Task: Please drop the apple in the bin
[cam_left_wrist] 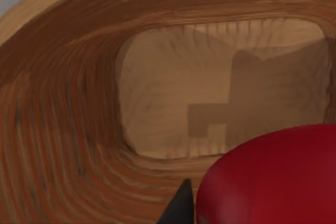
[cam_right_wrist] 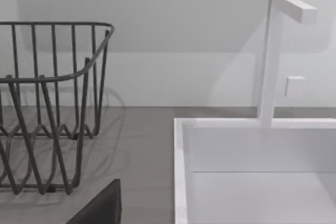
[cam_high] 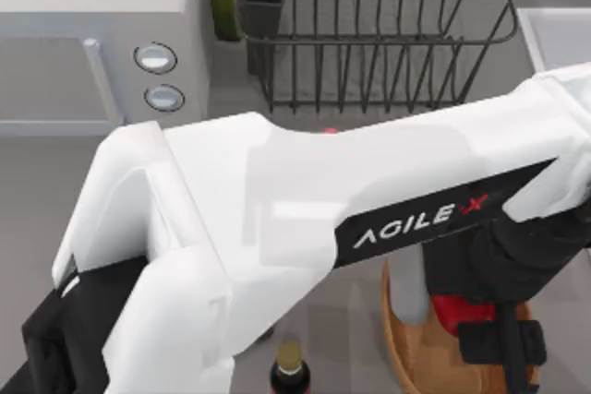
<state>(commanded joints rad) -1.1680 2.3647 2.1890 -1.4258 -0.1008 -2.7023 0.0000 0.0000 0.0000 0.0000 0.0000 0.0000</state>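
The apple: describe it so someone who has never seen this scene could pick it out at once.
Find the oval wooden bin at the table's front right in the top view, under the long white left arm. The left gripper hangs over it, shut on the apple, which the left wrist view shows above the bin's pale floor. It is glossy, round and red, far larger than the bottle cap nearby.

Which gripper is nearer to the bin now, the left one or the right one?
Left. The left gripper holds the apple right above the bin. The right gripper is away by the dish rack and sink.
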